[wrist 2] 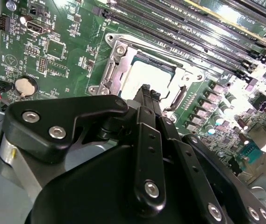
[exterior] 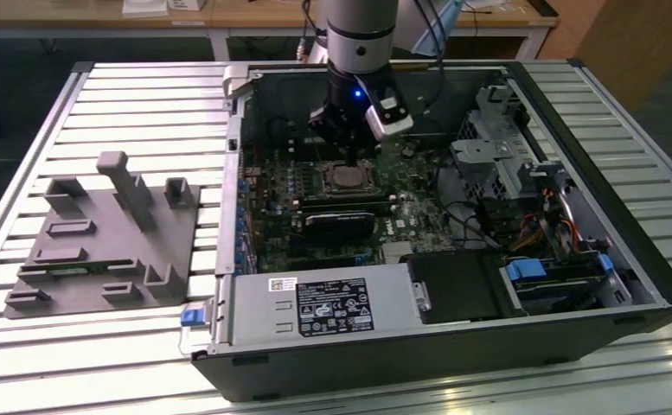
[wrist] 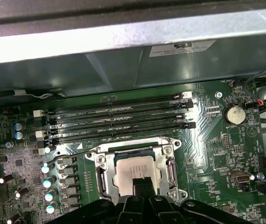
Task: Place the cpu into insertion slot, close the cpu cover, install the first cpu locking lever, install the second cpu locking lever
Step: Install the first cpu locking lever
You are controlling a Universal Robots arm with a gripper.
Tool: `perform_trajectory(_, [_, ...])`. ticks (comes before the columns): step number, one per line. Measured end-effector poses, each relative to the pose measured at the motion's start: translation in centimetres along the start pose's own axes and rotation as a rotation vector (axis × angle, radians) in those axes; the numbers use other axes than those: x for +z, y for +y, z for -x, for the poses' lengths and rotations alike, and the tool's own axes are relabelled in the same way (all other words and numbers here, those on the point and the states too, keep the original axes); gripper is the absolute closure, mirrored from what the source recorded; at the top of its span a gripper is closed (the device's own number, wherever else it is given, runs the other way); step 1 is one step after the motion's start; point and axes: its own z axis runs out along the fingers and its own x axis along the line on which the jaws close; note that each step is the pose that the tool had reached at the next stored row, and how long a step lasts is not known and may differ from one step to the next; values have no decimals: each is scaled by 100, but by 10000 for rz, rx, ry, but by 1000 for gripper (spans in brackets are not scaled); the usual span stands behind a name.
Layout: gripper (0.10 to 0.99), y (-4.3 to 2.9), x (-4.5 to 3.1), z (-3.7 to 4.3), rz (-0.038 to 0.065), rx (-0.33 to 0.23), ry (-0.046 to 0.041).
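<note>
Your cpu (wrist: 137,169) lies flat in the insertion slot (wrist: 123,155), framed by the silvery cpu cover (wrist: 171,173). In the exterior view it sits just above the centre of the frame. Your gripper (wrist: 140,182) hangs over one edge of the chip, its fingers drawn together. Long black memory slots (wrist: 118,122) run beside the socket on the green motherboard (wrist: 217,154), inside an open computer case (exterior: 612,216). A grey fixture (exterior: 105,238) rests at the exterior view's left.
</note>
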Motion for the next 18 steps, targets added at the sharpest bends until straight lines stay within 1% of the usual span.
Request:
perform_trajectory(11, [980,0,-20,0,-5,0,2])
perform_trajectory(13, [980,1,-39,1,-2,0,1])
perform_trajectory(18, [980,3,-113,4,-1,1,1])
